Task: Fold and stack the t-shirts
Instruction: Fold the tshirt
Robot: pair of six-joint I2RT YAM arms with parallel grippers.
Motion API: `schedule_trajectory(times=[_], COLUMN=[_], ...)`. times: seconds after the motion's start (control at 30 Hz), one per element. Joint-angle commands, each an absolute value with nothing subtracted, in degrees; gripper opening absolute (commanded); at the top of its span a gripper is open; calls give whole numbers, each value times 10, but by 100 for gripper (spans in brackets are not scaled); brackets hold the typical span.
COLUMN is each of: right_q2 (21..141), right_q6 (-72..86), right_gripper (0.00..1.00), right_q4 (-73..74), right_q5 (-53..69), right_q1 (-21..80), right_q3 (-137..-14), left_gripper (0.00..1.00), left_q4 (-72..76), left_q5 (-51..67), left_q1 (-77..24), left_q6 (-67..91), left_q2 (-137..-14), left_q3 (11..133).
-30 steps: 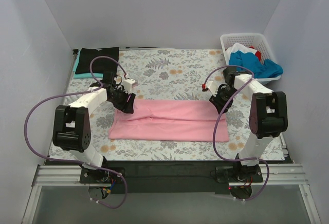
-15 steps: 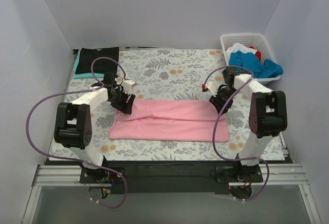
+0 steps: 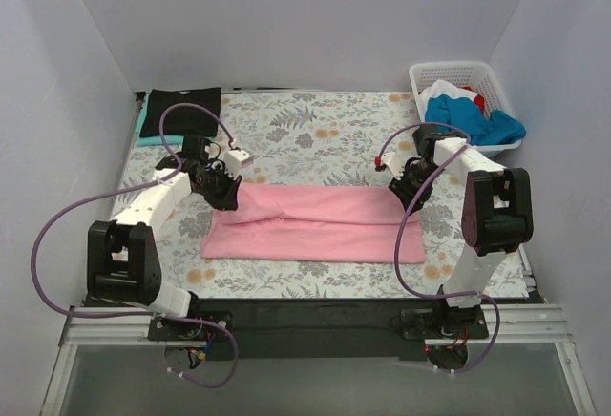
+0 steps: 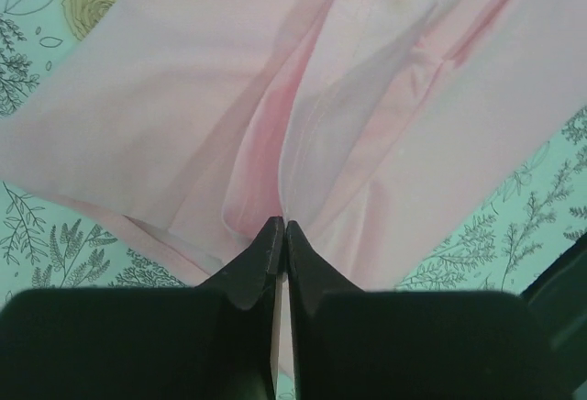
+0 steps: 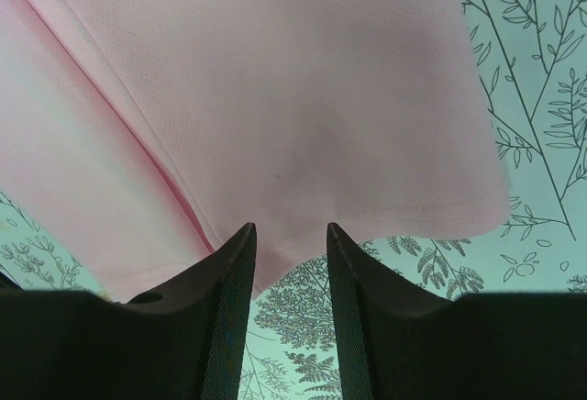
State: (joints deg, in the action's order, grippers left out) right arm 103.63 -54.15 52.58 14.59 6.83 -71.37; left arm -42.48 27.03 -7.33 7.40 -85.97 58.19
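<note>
A pink t-shirt (image 3: 325, 223) lies folded into a long band across the floral tablecloth (image 3: 315, 130). My left gripper (image 3: 225, 195) is at its far left corner, shut on a pleat of the pink cloth (image 4: 367, 116); in the left wrist view the fingertips (image 4: 281, 227) meet with a pale strip of cloth pinched between them. My right gripper (image 3: 401, 190) is at the shirt's far right corner. It stands open, its fingertips (image 5: 291, 231) either side of the pink hem (image 5: 303, 189), not closed on it.
A black t-shirt (image 3: 181, 106) lies folded on a teal one (image 3: 143, 132) at the back left corner. The white lattice basket (image 3: 418, 76) at the back right holds blue (image 3: 473, 116), white (image 3: 443, 90) and red (image 3: 480, 103) cloth. Grey walls close in three sides.
My left gripper has shut on the pink t-shirt's left corner, and its arm has swung higher and further left. The right arm has not moved.
</note>
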Motion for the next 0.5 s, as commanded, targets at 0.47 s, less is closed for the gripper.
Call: schedule_trajectory(times=[0.47], right_q2=[1037], right_q6=[-547], right_gripper=[42], right_q4=[541], right_q5=[140], right_q1=[72], right_q3=[-711], left_gripper=[36], left_q4=[-444], left_q5=[286], left_q1=[-79], left_q6=[-164], left_q2=[-666], left_q3=[429])
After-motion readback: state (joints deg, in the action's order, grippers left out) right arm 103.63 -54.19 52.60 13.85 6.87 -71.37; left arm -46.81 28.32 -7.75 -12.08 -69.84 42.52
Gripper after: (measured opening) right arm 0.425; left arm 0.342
